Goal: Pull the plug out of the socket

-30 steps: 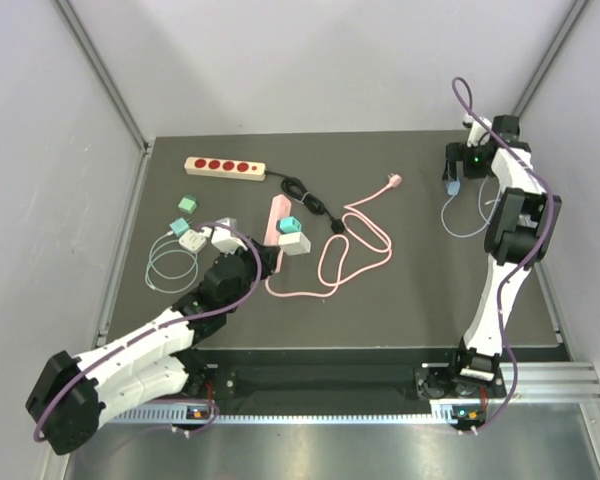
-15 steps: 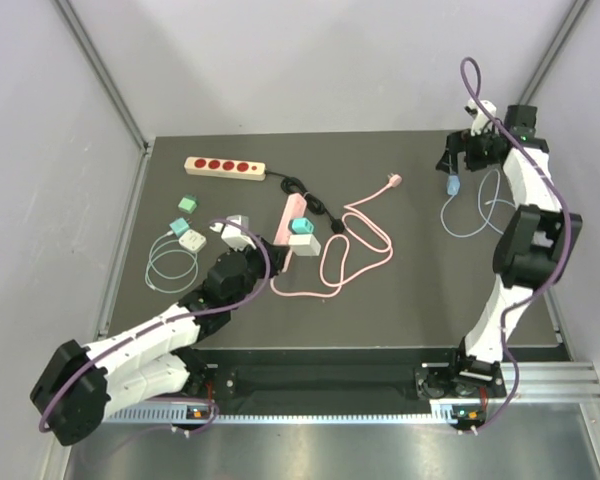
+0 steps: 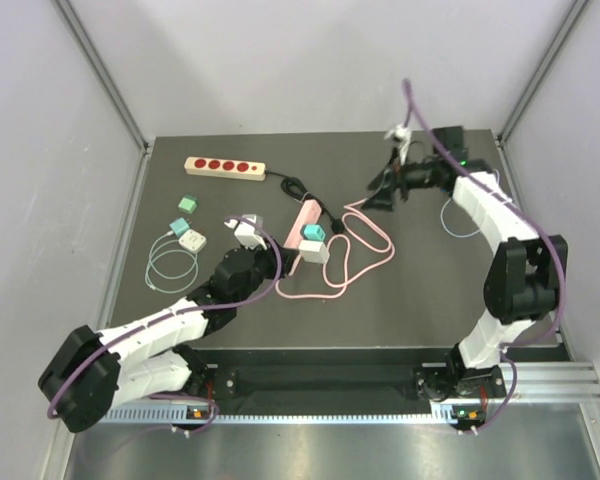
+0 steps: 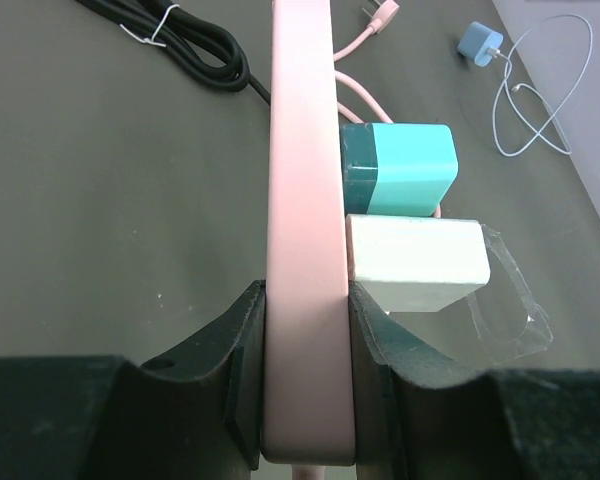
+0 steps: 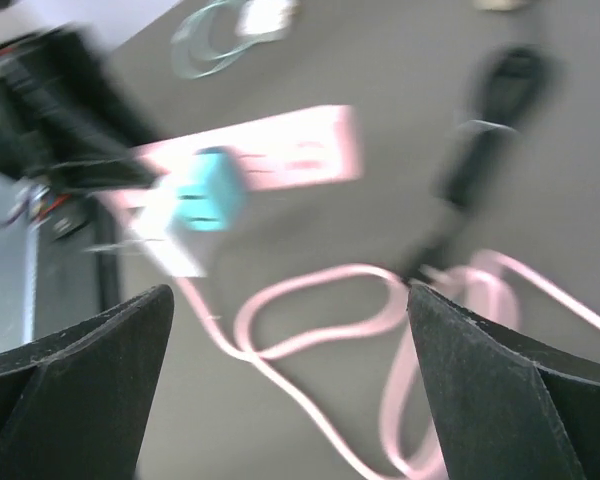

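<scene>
- Gripping the near end of the pink power strip, the left gripper has both fingers pressed against the strip's long sides.
- Two plugs sit in the strip, sticking out to the right: teal plug farther along, white plug touching it on the near side, just beyond the fingers.
- Right gripper hovers over the far middle of the table with its jaws spread wide and nothing between them; its wrist view is blurred.
- Surface is a dark grey tabletop, matte, with a few pale specks in the left wrist view.
- Pink cable loops right of the strip; black cord lies bundled just beyond the strip's far end.
- Beige power strip with red sockets lies at far left; a small teal adapter and a white adapter with a pale coiled cable sit nearer on the left.
- Blue charger with a thin white cable lies at far right.
- Plain pale grey walls enclose three sides, with metal frame posts in the corners and a metal rail along the near edge.
</scene>
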`<state>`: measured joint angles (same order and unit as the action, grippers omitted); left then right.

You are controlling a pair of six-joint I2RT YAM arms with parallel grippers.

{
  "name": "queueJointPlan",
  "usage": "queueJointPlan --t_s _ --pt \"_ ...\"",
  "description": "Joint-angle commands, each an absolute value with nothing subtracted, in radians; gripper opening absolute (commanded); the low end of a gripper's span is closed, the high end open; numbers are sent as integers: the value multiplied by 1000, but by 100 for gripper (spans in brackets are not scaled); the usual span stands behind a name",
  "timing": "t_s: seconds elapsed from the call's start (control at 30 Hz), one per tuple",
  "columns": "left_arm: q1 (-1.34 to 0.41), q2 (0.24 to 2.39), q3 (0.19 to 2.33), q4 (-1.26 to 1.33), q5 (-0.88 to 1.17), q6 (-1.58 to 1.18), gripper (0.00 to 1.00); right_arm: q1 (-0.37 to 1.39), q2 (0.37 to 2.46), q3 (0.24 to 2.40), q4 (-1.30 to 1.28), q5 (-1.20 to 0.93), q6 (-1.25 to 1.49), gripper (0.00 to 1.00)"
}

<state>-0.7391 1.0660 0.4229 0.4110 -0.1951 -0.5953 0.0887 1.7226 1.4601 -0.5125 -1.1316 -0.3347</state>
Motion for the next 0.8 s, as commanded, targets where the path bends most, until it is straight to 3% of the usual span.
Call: queueJointPlan --t_s 0.0,0.33,0.77 --pt "-733 1052 485 607 -196 -610 0 204 1577 1375 -548 -1178 -445 100" --pt "-726 1052 427 690 -262 -755 0 391 1425 1175 -562 -1003 -555 100" --pt "-719 1092 400 801 -224 -876 0 506 1379 989 -61 -815 -511 100"
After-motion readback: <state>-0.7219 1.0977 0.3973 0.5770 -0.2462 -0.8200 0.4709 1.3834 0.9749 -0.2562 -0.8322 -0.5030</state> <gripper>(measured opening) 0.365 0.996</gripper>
